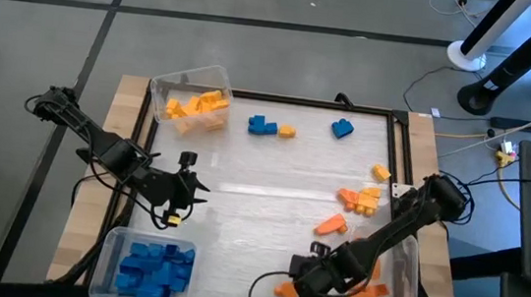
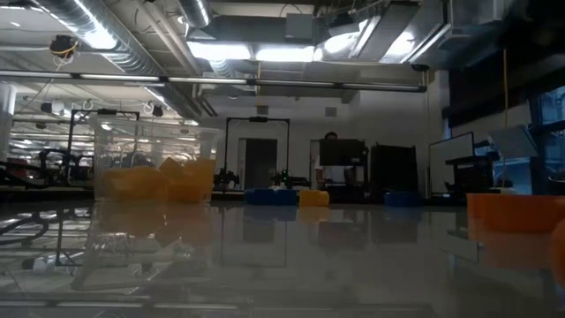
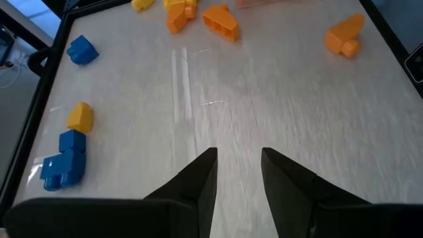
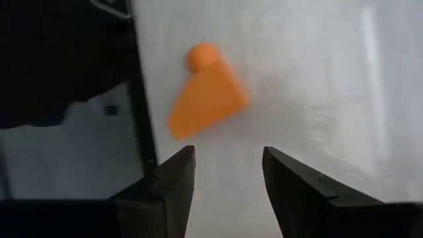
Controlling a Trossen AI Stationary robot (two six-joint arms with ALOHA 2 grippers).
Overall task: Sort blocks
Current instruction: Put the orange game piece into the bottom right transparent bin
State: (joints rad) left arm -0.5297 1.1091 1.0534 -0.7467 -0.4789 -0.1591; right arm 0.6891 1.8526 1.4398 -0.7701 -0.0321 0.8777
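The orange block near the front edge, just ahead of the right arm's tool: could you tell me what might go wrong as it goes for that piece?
1. The orange block is wedge-shaped and lies close to the tray's dark edge; the open right tool could nudge it against the frame instead of closing on it.
2. The sloped faces might slip from the fingers.
3. The clear bin beside the right arm might get bumped.

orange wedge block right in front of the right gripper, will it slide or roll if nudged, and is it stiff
The orange wedge-shaped plastic block lies flat on the glossy white table, so it would probably slide, not roll. It looks like moulded plastic, likely stiff and light. Its sloped sides could slip between the open right gripper.
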